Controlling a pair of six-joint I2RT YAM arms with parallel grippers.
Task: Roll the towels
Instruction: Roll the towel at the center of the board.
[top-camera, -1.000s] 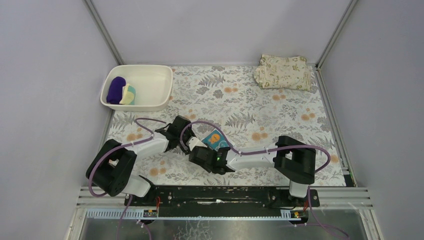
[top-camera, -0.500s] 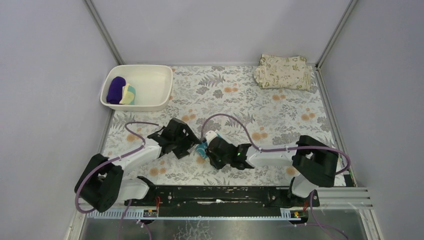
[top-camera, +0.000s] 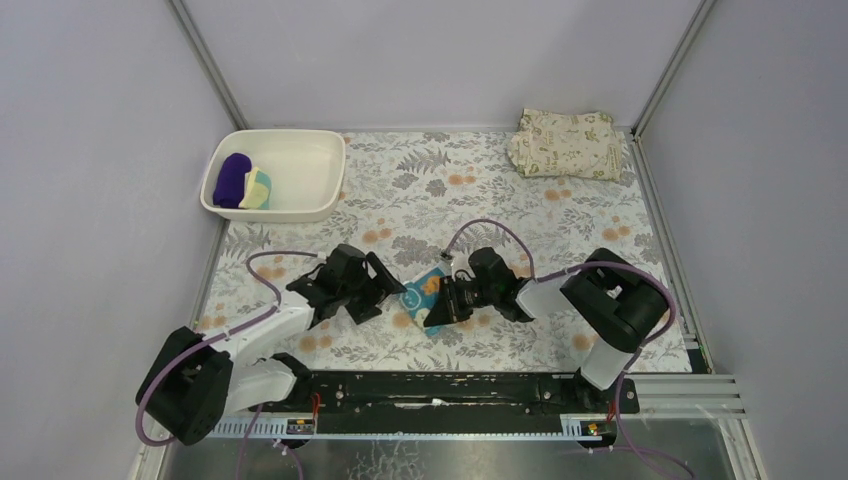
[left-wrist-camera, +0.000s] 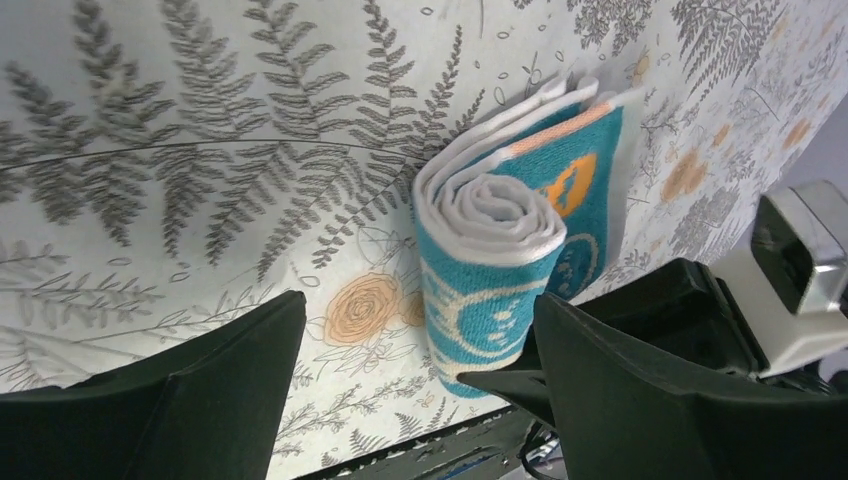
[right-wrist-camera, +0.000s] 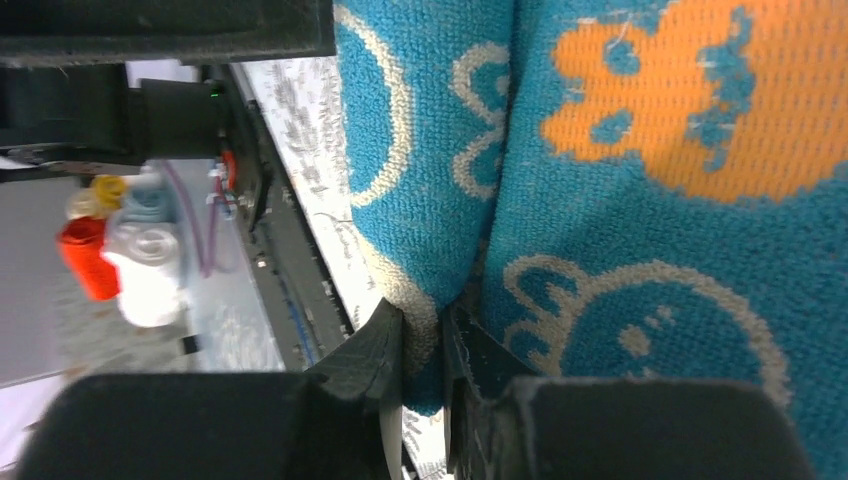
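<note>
At the middle of the fern-printed tablecloth (top-camera: 600, 240), the half-rolled teal terry towel with white swirls and orange marks (top-camera: 424, 296) is pinched at its edge by the right gripper (top-camera: 451, 299); the left gripper (top-camera: 380, 291) is spread wide, facing the roll's end.

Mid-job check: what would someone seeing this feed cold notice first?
The bright teal towel stands out, partly rolled at the front centre of the fern-print table cover. The right claw is shut on its edge and the left claw is open at its coiled end. Next come the white tub at far left, holding the purple towel and yellow towel, and the beige folded cloth in the far right corner.
</note>
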